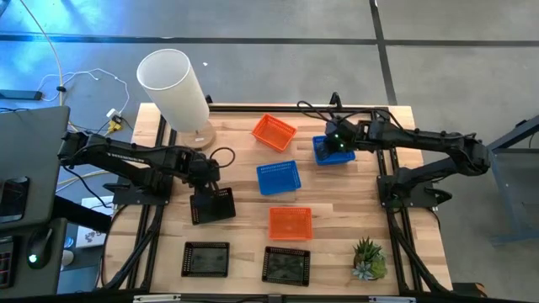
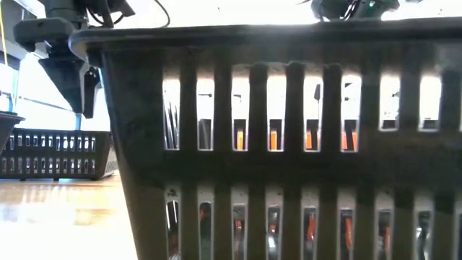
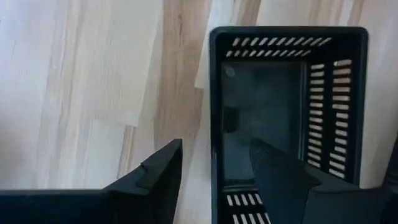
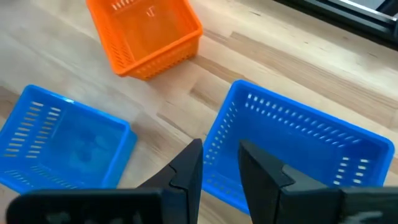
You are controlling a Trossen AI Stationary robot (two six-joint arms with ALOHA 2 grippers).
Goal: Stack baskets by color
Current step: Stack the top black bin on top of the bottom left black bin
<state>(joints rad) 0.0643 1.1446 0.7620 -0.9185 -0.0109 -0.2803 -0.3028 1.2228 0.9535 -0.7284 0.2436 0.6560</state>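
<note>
no brand, label or writing can be read on anything here. the baskets all look empty.

the left end effector hangs over a black basket on the left part of the tabletop, its fingers spread astride one long wall, one inside and one outside, gripping nothing. two more black baskets sit apart along the near edge.

the right end effector hangs over a blue basket with half-closed fingers, holding nothing, at the far right. a second blue basket lies mid-table, with orange baskets beyond and before it, all apart. a white cylinder lamp stands far left; a potted plant near right.
</note>
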